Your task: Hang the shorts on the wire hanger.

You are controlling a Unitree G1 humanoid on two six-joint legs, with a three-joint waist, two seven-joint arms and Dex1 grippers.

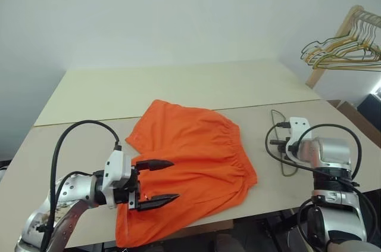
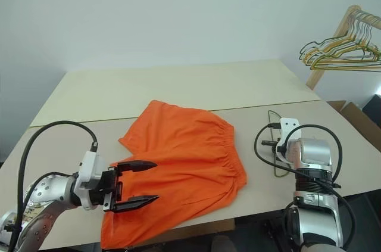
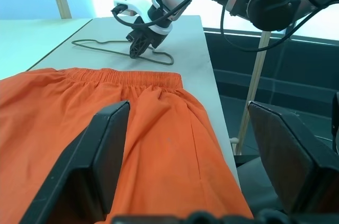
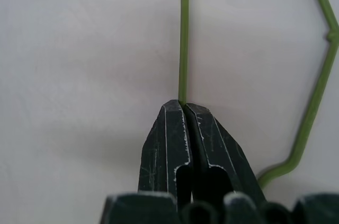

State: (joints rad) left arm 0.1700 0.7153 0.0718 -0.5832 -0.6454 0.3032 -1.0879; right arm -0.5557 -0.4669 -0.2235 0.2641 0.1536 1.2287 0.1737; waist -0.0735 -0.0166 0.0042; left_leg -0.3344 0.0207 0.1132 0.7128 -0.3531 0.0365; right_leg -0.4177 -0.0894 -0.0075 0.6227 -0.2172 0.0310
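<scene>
On the pale table (image 1: 178, 91), the shorts (image 1: 190, 162) lie spread flat near the middle, waistband toward the right, and just to the right of them, apart from the cloth, lies the wire hanger (image 3: 114, 49). The left gripper (image 1: 153, 183) hovers at the near left over the shorts' leg, its fingers spread wide and holding nothing. The right gripper (image 4: 184, 108) is pinched tight on one straight run of the wire hanger, tips down at the table. To do this pickup well, the lift should probably be slow and straight up, since a thin wire may twist or slip between flat pads (a grip nearer the hook might swing less). The right wrist view gives the pinch itself, wire emerging right at the closed tips, with the bend of the hanger's shoulder end beside; the head views hide that contact behind the wrist. The left wrist view lays out most of the hanger beyond the waistband. A bunch of spare hangers (image 1: 342, 49) hangs far right.
</scene>
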